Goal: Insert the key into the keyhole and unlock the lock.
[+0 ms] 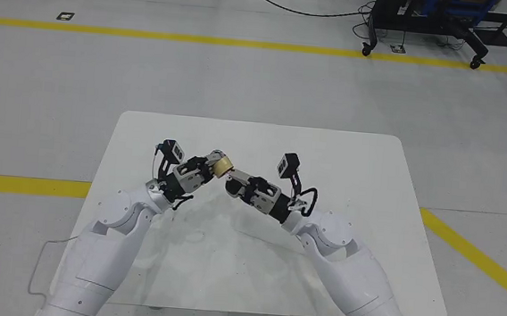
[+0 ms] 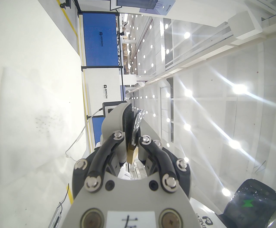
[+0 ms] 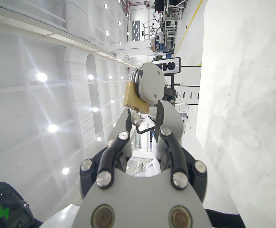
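A brass padlock [image 1: 222,164] hangs above the middle of the white table [image 1: 360,166], with my left gripper [image 1: 211,167] shut on it. In the left wrist view the brass body [image 2: 131,154] sits between the fingers and its silver shackle [image 2: 138,122] points away. The right wrist view has the padlock [image 3: 133,97] straight ahead, partly covered by a left finger [image 3: 151,84]. A small silver key [image 3: 135,118] sticks out of its underside. My right gripper [image 3: 143,113] stands around the key's head with its fingers apart, and the head lies close to one pad [image 3: 129,121].
Both arms meet over the table's centre, their grippers [image 1: 233,186] nearly tip to tip. Yellow floor lines [image 1: 245,42] run beyond the table. A dark wheeled stand [image 1: 425,28] is at the far right of the room.
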